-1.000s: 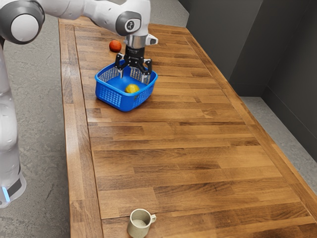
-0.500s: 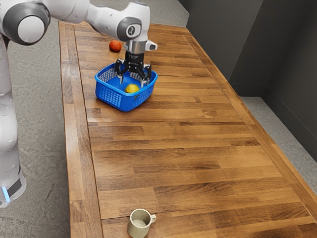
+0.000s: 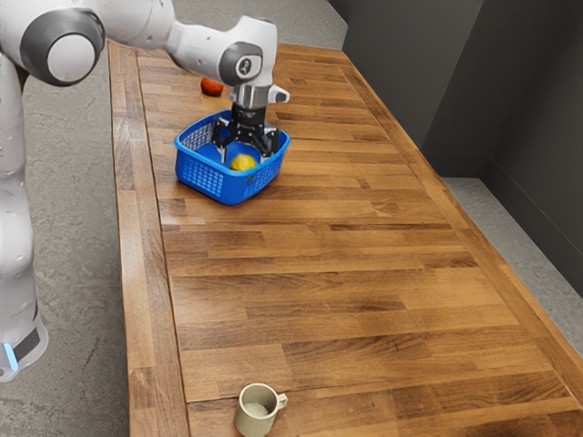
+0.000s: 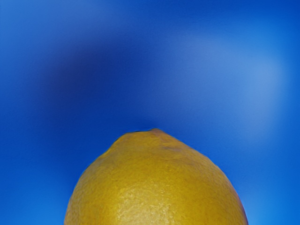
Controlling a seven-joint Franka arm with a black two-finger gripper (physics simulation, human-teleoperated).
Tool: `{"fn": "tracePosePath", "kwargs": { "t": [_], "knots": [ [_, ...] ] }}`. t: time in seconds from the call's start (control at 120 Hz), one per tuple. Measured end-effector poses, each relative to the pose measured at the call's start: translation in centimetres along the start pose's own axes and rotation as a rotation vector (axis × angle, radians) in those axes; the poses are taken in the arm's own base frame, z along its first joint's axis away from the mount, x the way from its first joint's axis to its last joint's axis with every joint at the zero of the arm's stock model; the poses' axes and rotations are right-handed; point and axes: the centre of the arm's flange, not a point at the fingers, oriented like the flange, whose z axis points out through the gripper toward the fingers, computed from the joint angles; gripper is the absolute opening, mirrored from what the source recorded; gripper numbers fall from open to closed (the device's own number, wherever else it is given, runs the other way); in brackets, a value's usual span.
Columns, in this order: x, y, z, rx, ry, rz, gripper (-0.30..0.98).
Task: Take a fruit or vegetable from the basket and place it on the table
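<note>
Exterior view: black two-finger tool is wide open, holding nothing, yellow lemon just below it, inside blue plastic basket's near edge.

1 lemon in basket | basket on table between mug and fruit

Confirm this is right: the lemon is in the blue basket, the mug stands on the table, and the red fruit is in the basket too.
Wrong on the red fruit: the exterior view shows it on the table, outside the blue basket. The rest holds: lemon inside, mug on the table.
</note>
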Motion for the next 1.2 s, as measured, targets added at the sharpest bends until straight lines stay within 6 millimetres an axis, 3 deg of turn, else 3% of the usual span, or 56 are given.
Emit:
{"fn": "tracePosePath", "kwargs": {
  "t": [0.225,0.408,0.667,0.908,1.042,1.2],
  "knots": [
    [0.2,0.1,0.6,-0.003,-0.007,-0.001,0.67],
    [0.0,0.4,0.5,-0.007,-0.006,0.013,0.37],
    [-0.7,0.3,-1.1,-0.017,0.008,0.039,0.35],
    [-3.4,1.0,-6.1,-0.068,0.063,0.104,0.33],
    [-4.7,1.5,-10.1,-0.088,0.110,0.145,0.33],
    [-7.3,4.7,-15.3,-0.094,0.184,0.235,0.34]
  ]
}}
